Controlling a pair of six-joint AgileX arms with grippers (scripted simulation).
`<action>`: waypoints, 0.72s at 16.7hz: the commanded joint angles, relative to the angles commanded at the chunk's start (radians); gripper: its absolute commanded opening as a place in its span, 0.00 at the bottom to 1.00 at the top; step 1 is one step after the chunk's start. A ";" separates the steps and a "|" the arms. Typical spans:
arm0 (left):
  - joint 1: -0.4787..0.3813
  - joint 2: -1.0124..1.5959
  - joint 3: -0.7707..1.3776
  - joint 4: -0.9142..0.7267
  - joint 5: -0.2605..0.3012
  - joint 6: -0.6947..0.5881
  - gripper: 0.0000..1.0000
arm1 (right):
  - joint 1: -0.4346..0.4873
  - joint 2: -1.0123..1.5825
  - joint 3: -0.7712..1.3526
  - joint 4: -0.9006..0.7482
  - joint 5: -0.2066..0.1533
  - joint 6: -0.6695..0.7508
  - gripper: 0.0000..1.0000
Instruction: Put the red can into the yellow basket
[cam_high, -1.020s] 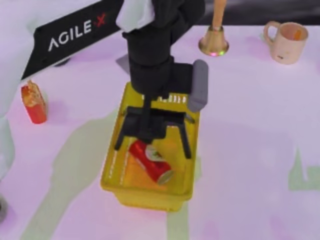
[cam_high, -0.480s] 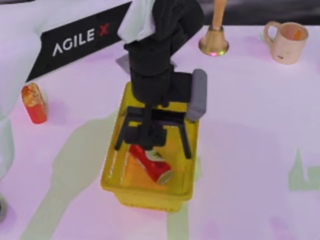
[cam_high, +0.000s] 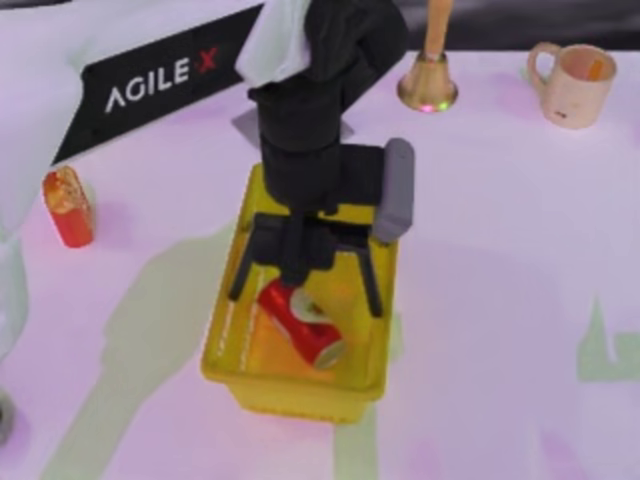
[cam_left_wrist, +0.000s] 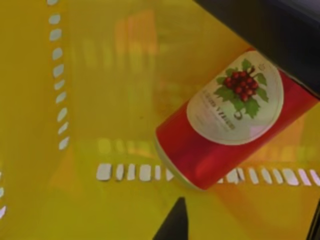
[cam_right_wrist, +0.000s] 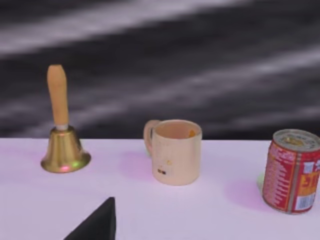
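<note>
From above, the left arm reaches over the yellow basket (cam_high: 300, 385), which sits near the middle of the counter (cam_high: 500, 300). The left end effector (cam_high: 305, 300) hangs inside the basket with its two dark fingers by the dark handle. The red can (cam_high: 303, 325) lies on its side on the basket floor just below those fingers, its silver end pointing toward the basket's near right corner. A red carton of fries (cam_high: 68, 205) stands at the counter's left, a brass bell (cam_high: 428, 85) and a pale mug (cam_high: 575, 85) at the far right.

The left wrist view looks down at the red can (cam_left_wrist: 235, 120) lying tilted on the yellow basket (cam_left_wrist: 100, 100) floor, its pale label with red berries facing up; slotted walls show beside it.

The right wrist view shows the bell (cam_right_wrist: 62, 145), the mug (cam_right_wrist: 175, 152) and another red tin (cam_right_wrist: 292, 170) standing on the counter; whether the right end effector is released or clenched, I cannot tell
</note>
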 joint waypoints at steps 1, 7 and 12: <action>0.000 0.000 0.000 0.000 0.000 0.000 0.32 | 0.000 0.000 0.000 0.000 0.000 0.000 1.00; 0.000 0.000 0.000 0.000 0.000 0.000 0.00 | 0.000 0.000 0.000 0.000 0.000 0.000 1.00; 0.000 0.000 0.000 0.000 0.000 0.000 0.00 | 0.000 0.000 0.000 0.000 0.000 0.000 1.00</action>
